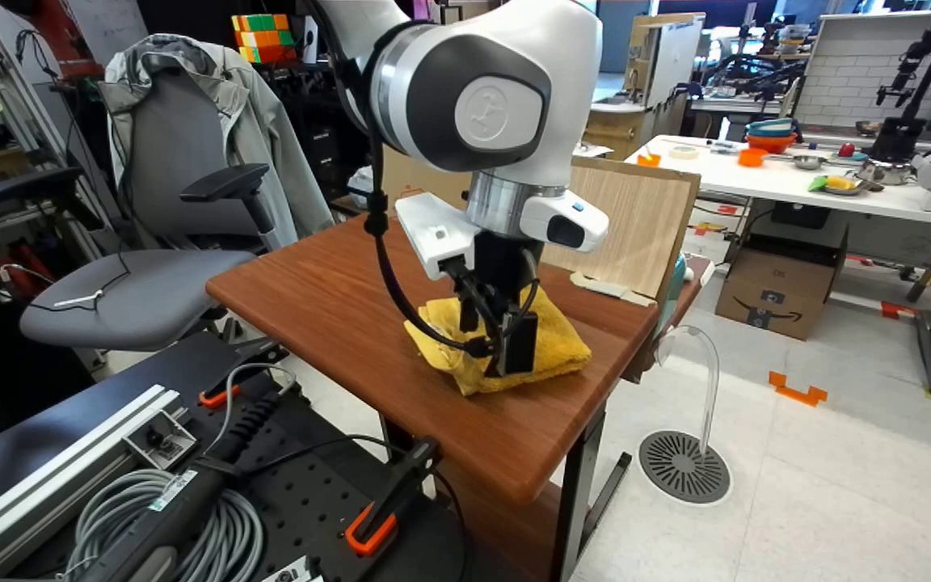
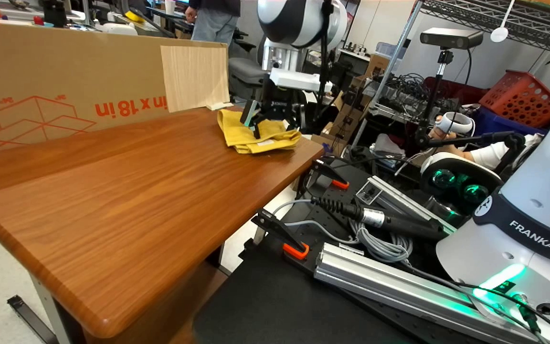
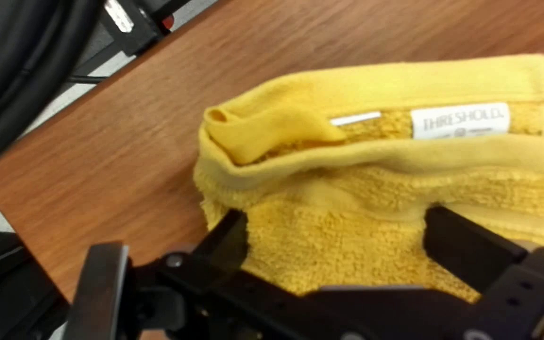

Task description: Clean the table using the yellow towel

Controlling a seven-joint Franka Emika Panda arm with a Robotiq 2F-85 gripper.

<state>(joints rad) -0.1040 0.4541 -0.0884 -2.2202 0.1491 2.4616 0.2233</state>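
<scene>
The yellow towel [image 3: 328,184] lies folded and rumpled near one end of the reddish-brown table [image 2: 122,200], with a white label on its upper folds in the wrist view. My gripper [image 3: 338,224] points down over it, open, its two black fingers set wide apart with towel cloth showing between them. In both exterior views the fingertips reach the towel [image 1: 558,343] or sit just above it; exact contact is hard to tell. Part of the cloth is hidden behind the gripper [image 2: 279,130].
A cardboard panel [image 2: 65,81] and a light wooden board [image 2: 196,79] stand upright along the table's far edge. Clamps with orange grips [image 1: 371,529], coiled grey cable [image 1: 166,517] and a metal rail [image 2: 380,286] occupy the black platform beside the table. A grey chair [image 1: 142,291] stands nearby.
</scene>
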